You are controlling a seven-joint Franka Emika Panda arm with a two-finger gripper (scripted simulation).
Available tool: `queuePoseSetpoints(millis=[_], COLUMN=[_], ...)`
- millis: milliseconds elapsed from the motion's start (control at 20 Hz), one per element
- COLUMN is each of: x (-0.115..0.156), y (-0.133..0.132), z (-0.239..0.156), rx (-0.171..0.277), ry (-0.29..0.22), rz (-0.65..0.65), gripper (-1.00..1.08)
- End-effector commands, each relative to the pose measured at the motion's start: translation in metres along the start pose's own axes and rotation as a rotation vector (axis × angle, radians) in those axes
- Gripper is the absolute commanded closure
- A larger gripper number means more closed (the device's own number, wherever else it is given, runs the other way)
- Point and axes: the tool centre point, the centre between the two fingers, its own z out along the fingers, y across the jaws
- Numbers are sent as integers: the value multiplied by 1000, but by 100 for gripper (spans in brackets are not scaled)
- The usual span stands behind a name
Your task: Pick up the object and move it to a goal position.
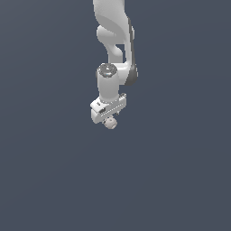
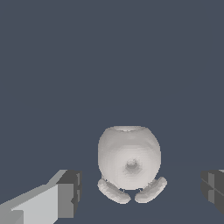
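You see the arm reaching down from the top of the exterior view, its white wrist body ending in the gripper near the middle of a plain slate-blue ground; right at the gripper's lower end sits the object, a tiny pale grey-beige ball, much narrower than the gripper body above it. In the wrist view you find the object between the two fingers; it is rounded, flat at one end, with a small nub on its face and two curved strips beneath it. The dark pads stand well apart on either side, and a clear gap of background shows between each pad and the object; so you can read the jaws as spread wide, touching nothing. Whether the object rests on the ground you cannot tell from either view.
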Motion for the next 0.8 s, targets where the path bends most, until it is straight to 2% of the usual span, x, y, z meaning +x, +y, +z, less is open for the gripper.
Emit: queuePoseSetpoints(millis=[0,400,750], x=[-2,-3,-4], y=[-2,-2,-3], z=[2,7,35], rx=[1,1,1], ry=[0,0,1], rz=[-17,-19,-21], gripper=[-92,-92,-92])
